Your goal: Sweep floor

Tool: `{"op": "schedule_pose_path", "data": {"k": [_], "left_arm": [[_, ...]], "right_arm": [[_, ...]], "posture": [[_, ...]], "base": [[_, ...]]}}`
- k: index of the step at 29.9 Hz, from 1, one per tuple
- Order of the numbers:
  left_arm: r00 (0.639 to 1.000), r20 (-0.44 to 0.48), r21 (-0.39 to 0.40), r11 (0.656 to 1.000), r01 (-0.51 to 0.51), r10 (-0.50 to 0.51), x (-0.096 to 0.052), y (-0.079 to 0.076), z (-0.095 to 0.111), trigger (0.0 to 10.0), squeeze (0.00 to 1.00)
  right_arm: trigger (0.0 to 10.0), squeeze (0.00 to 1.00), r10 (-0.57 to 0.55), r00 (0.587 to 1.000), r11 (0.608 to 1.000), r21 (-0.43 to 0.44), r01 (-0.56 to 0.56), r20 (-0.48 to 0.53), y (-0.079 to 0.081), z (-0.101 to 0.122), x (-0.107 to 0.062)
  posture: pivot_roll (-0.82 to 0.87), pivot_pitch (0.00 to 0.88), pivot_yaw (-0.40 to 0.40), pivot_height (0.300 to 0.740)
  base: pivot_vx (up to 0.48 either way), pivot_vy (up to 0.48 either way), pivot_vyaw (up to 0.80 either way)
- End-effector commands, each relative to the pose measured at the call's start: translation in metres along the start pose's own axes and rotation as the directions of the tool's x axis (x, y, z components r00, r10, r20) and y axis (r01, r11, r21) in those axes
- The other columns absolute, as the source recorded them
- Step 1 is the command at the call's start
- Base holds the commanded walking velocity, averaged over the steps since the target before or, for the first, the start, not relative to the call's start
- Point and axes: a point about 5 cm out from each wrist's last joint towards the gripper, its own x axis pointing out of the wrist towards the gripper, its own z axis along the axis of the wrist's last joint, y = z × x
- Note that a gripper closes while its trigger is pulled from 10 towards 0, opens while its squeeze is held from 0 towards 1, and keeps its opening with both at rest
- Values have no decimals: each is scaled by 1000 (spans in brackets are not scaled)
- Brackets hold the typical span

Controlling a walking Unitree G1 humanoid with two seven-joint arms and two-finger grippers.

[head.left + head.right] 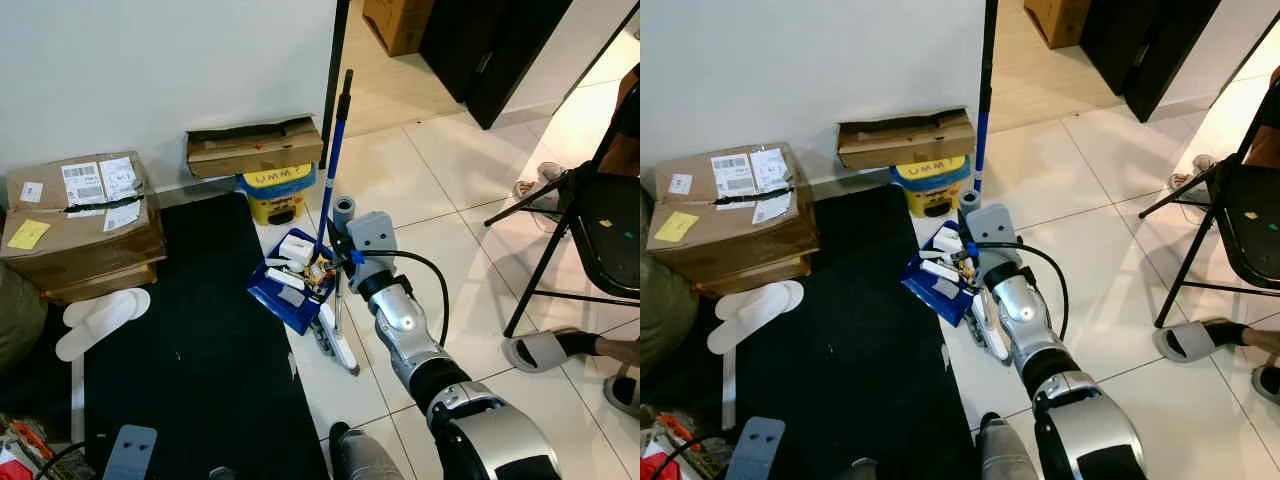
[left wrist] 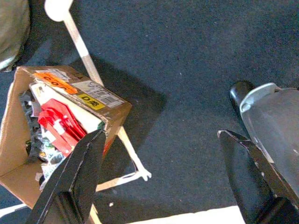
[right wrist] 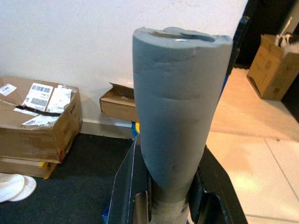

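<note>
My right gripper [image 3: 168,205] is clenched on a grey foam-sleeved handle [image 3: 175,116], its 2 black fingers [image 3: 212,191] pressed against either side of the shaft below the foam. From the head camera that handle [image 1: 344,212] stands upright at the end of my right arm, and its shaft runs down to a white broom head [image 1: 335,343] lying on the pale floor tiles [image 1: 460,210]. Just beside it, a blue dustpan [image 1: 288,293] sits on the tiles at the right edge of the black mat [image 1: 190,360], holding white scraps and small mixed bits; its blue pole [image 1: 333,160] rises tilted toward the wall. Behind the dustpan a yellow and blue tub [image 1: 274,193] stands near the wall, with a flat cardboard box [image 1: 254,148] resting on top of it. At the mat's far left corner 2 stacked taped cartons [image 1: 80,225] sit against the wall, and a pair of white slippers [image 1: 100,320] lies on the mat just in front of them. My left gripper [image 2: 159,182] hangs with fingers spread wide apart over the mat, grasping nothing, next to an open cardboard box [image 2: 65,135] of red packets. A black folding chair [image 1: 590,230] stands at the right, a person's sandalled foot [image 1: 550,349] beside its leg.
</note>
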Motion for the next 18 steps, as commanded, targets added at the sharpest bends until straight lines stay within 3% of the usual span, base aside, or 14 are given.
{"op": "schedule_pose_path", "data": {"k": [1,9,18], "left_arm": [[997,-75,18,1000,20,-19,-8,-6,-20,10000,0],[996,-86,16,1000,23,-21,-8,-9,-20,10000,0],[996,-86,16,999,29,-28,-7,-13,-18,10000,0]], "right_arm": [[10000,0,-36,999,996,77,38,-27,3,-5,-3],[10000,0,-66,997,982,176,73,-47,4,-2,4],[10000,0,-86,990,964,242,112,-115,0,-11,0]], "posture": [[-57,248,-20,740],[-63,231,-22,740],[-74,221,-29,740]], "base": [[0,0,0],[0,0,0],[0,0,0]]}}
